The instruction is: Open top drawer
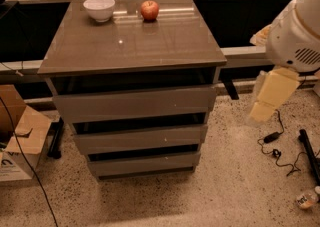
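The top drawer [135,103] is the widest grey-brown flat front, just under the cabinet's glossy top [130,41], with a dark gap above it. Two narrower drawer fronts [140,138] sit below it, each set a little further back. My gripper [270,96], pale yellow under the white arm housing [295,36], hangs to the right of the cabinet. It is about level with the top drawer, apart from it and touching nothing.
A white bowl [99,8] and a red apple [149,10] sit at the back of the cabinet top. A cardboard box [20,136] stands on the floor at the left. Black cables [275,146] and a bottle [307,198] lie on the speckled floor at the right.
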{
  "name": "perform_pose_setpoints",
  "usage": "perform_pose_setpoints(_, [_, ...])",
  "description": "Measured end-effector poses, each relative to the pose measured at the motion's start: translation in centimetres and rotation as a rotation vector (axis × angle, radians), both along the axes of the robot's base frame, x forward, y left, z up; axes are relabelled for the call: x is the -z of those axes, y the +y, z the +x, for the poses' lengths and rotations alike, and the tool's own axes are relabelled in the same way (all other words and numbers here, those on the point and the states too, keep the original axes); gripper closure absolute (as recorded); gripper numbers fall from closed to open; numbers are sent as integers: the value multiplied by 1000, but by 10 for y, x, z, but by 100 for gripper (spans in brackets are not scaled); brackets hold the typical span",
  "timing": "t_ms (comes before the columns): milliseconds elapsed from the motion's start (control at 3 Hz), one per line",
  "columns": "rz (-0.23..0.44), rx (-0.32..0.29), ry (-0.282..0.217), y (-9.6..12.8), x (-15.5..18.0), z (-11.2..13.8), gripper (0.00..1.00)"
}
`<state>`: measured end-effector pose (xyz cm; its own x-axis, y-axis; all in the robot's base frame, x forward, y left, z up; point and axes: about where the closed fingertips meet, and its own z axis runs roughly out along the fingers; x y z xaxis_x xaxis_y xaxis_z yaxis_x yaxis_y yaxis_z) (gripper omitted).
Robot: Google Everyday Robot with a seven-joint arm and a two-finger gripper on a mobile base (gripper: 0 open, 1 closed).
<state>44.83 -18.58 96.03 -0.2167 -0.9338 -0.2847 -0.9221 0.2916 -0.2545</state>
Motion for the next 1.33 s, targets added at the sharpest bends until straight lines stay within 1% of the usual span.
perform_pose_setpoints(333, [67, -42, -37, 26, 29, 16, 0])
perform_pose_setpoints(667, [109, -80, -69, 43, 54, 44, 0])
perform_pose_setpoints(1000, [112, -78, -76, 43, 55, 47, 0])
perform_pose_setpoints(1333, [62, -89, -43, 53, 73, 48, 0])
